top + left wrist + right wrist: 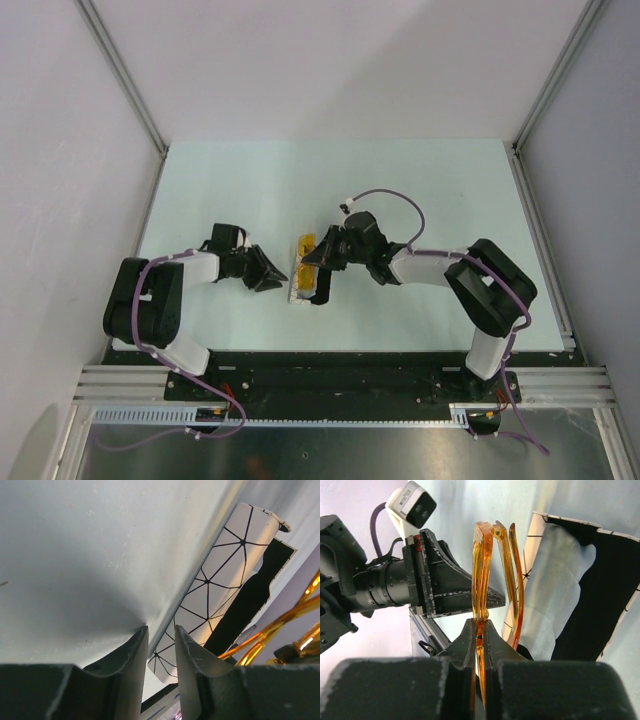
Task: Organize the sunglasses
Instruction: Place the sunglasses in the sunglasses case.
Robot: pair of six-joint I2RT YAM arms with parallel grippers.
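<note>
The right gripper is pinched tight on the sunglasses, holding them just above the open white case. Only its wrist view shows the cloth inside (against black lining). The left gripper stands narrowly parted at the case's corner. It grips nothing.

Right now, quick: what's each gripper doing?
Left gripper: fingers apart, pointed at the case, nothing visibly held.
Right gripper: closed on the sunglasses.

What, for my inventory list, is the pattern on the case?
White case with thin black triangle lines; left wrist view shows it best.
</note>
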